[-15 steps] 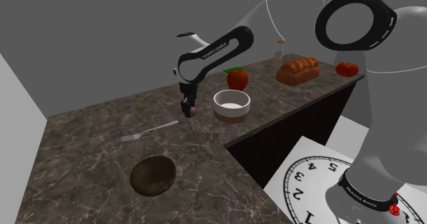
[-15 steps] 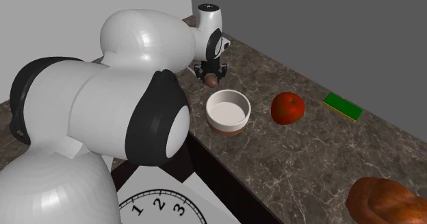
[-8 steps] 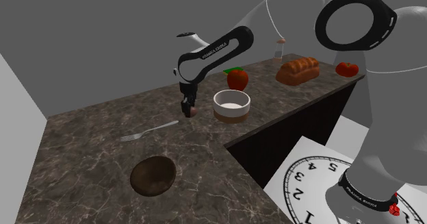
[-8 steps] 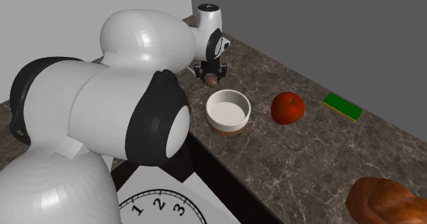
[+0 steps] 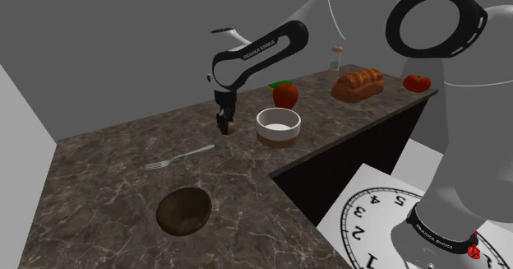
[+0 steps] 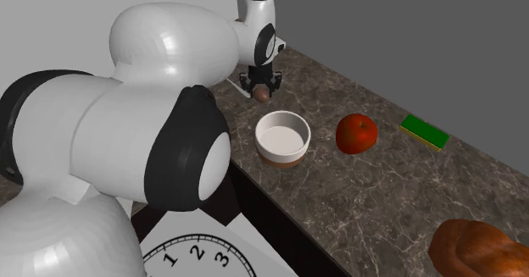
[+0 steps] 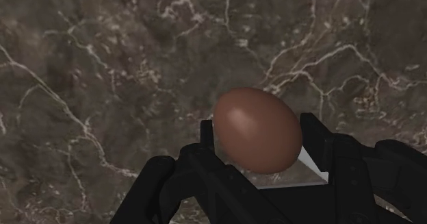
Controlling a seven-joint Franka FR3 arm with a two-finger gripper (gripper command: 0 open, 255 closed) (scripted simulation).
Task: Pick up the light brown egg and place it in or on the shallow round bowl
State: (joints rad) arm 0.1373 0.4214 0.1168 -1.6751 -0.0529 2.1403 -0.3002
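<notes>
Gripping: reddish-brown egg (image 7: 256, 129) is clasped by black gripper (image 5: 227, 128) above dark marble counter (image 5: 107, 173) | dark brown shallow round bowl (image 5: 184, 210) and white deep bowl (image 5: 278, 126) are seen bare inside | egg has been raised since earlier.

Shoulder view above countertop (image 5: 99, 177), second exterior behind arm (image 6: 127, 140), both share white bowl (image 5: 278, 127), wrist close, facing down

Brown egg (image 7: 256, 128) clasped by fingers (image 7: 330, 155), dark bowl (image 5: 183, 210) apart
</notes>
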